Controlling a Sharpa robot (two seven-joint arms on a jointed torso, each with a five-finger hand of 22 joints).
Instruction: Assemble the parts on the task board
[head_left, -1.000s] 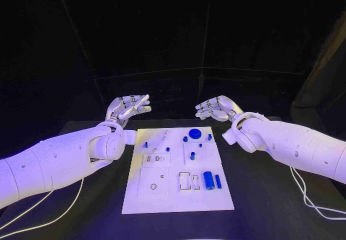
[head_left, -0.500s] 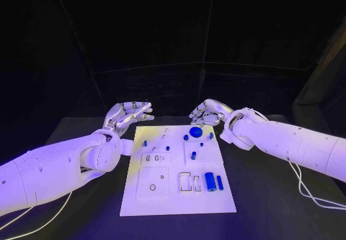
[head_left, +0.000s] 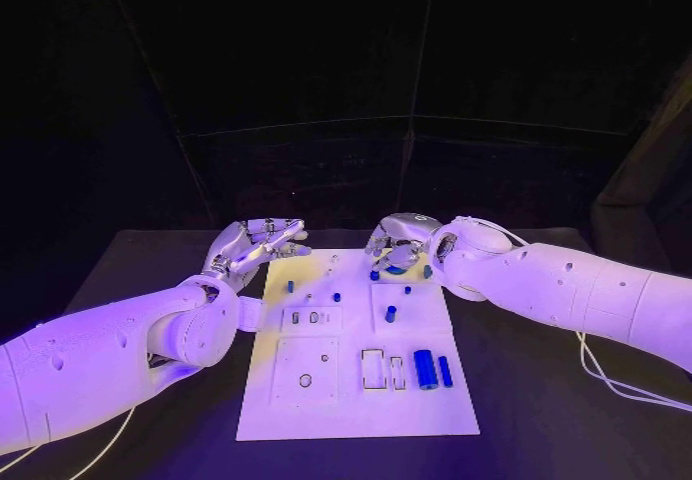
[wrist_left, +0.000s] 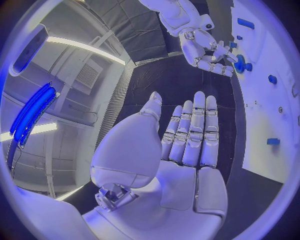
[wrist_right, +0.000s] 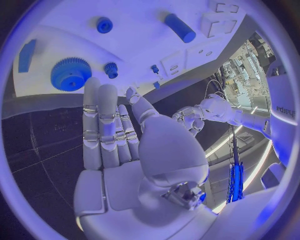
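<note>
The white task board (head_left: 310, 400) lies flat at the middle of the black table, its long side running from 6 toward 12 o'clock. A toothed blue gear (wrist_right: 70, 74) sits near its 12 o'clock end, with a smaller blue gear (wrist_right: 111, 69) just beside it. A blue cylinder (head_left: 424, 368) lies flat toward 4 o'clock, a slimmer blue pin (head_left: 444, 371) beside it. Small blue pegs (head_left: 336, 297) stand nearer the centre.

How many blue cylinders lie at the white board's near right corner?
2. A thick blue cylinder lies there, a thin blue rod just right of it, toward the white task board's edge. Nothing covers that corner.
</note>
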